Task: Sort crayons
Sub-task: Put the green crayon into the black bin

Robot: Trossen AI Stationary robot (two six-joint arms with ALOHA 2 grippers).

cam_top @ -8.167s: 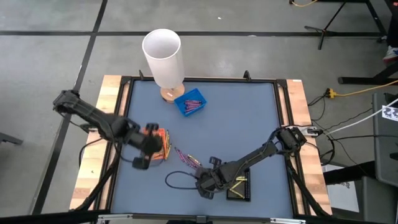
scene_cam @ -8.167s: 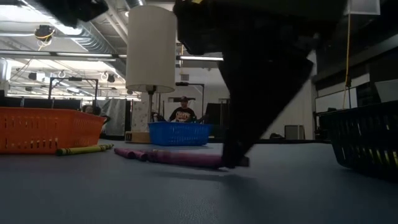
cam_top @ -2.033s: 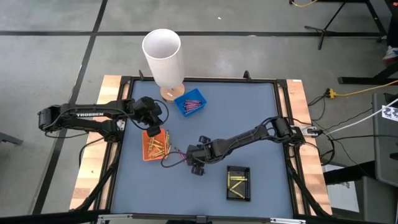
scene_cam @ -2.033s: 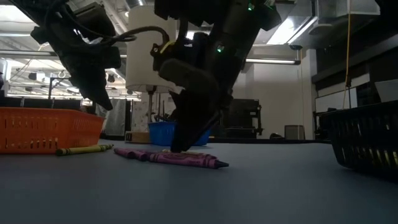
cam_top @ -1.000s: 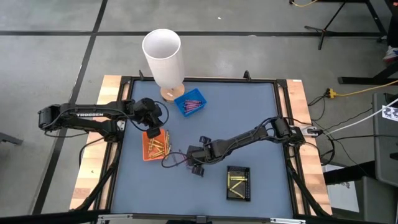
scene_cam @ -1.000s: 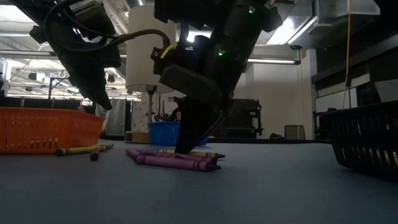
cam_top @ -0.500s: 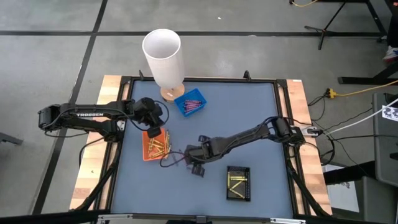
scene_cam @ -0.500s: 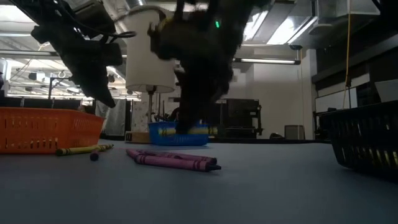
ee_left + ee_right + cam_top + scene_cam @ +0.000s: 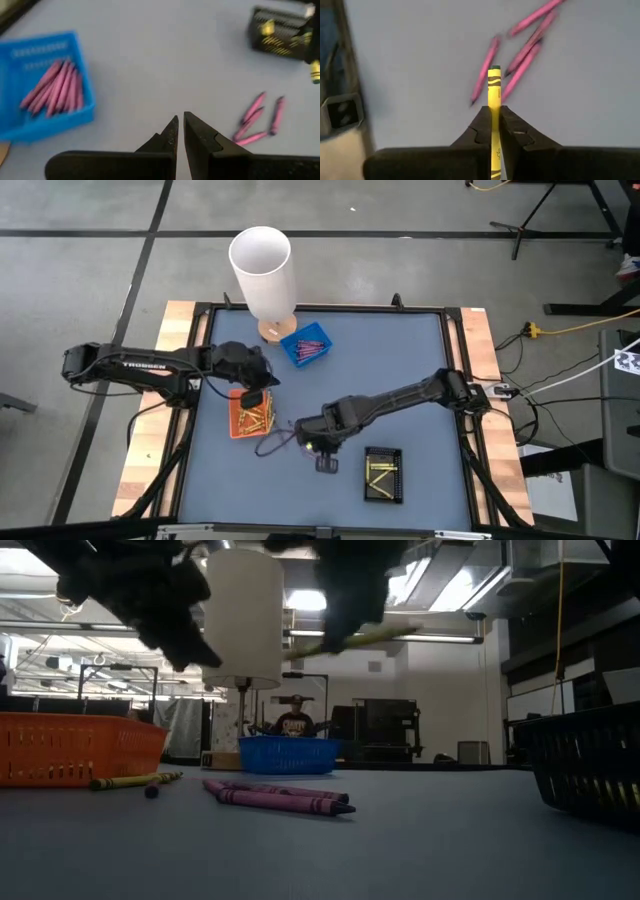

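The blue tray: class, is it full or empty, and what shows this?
Neither: the blue tray is partly filled. The left wrist view shows a bunch of pink crayons inside, with bare floor beside them.

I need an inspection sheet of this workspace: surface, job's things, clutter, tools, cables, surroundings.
Surface: grey-blue table mat, wooden edges.
Job's things: pink crayons loose on the mat; more pink ones in the blue tray; orange-gold ones in the orange tray; yellow ones in the black tray.
Clutter: white lamp beside the blue tray.
Tools: right tool shut on a yellow crayon, raised above the mat; left tool shut, empty, over the orange tray.
Cables: dark cable loop on the right arm's wrist, above the mat.
Surroundings: a person sits far behind.
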